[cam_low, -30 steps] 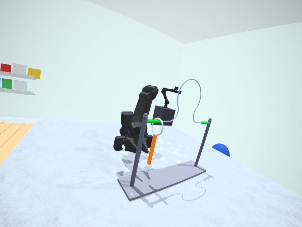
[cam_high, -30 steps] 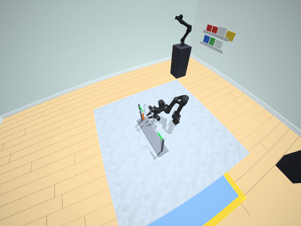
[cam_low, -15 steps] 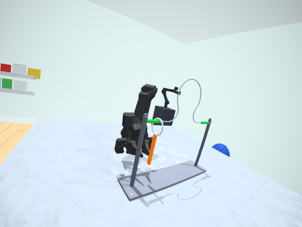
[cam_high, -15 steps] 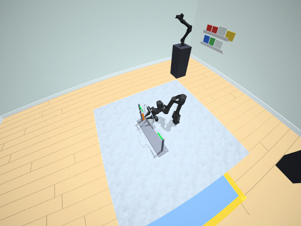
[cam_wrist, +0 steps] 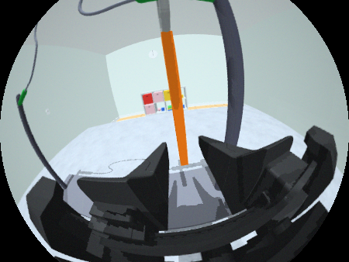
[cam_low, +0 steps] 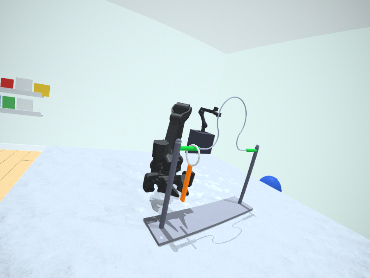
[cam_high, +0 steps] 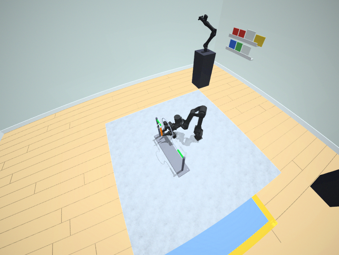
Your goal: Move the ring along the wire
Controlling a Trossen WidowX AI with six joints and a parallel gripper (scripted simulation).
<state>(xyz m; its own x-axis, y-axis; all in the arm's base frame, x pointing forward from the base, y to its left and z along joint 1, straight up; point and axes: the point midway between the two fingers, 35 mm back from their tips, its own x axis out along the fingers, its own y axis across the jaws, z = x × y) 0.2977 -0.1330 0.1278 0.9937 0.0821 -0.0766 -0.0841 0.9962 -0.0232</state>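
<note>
The white ring (cam_low: 199, 156) (cam_wrist: 164, 17) hangs around the green part (cam_low: 185, 148) (cam_high: 158, 122) beside the near post (cam_low: 169, 185) (cam_wrist: 235, 77). Its orange handle (cam_high: 161, 131) (cam_low: 186, 183) (cam_wrist: 174, 85) hangs down, slightly slanted. My gripper (cam_wrist: 183, 143) (cam_low: 183, 195) is open with nothing gripped. Its fingertips are close to the handle's lower part, one to each side in the wrist view; whether the handle is between them in depth is unclear. The other green part (cam_high: 180, 153) (cam_low: 251, 150) (cam_wrist: 22, 97) is at the far post (cam_high: 183, 164) (cam_low: 248, 176) (cam_wrist: 35, 143).
The thin grey wire (cam_low: 246, 113) (cam_wrist: 36, 46) rises in a tall loop between the green parts. Both posts stand on a grey base plate (cam_high: 172, 157) (cam_low: 209, 212). The near post is close beside my right finger in the wrist view.
</note>
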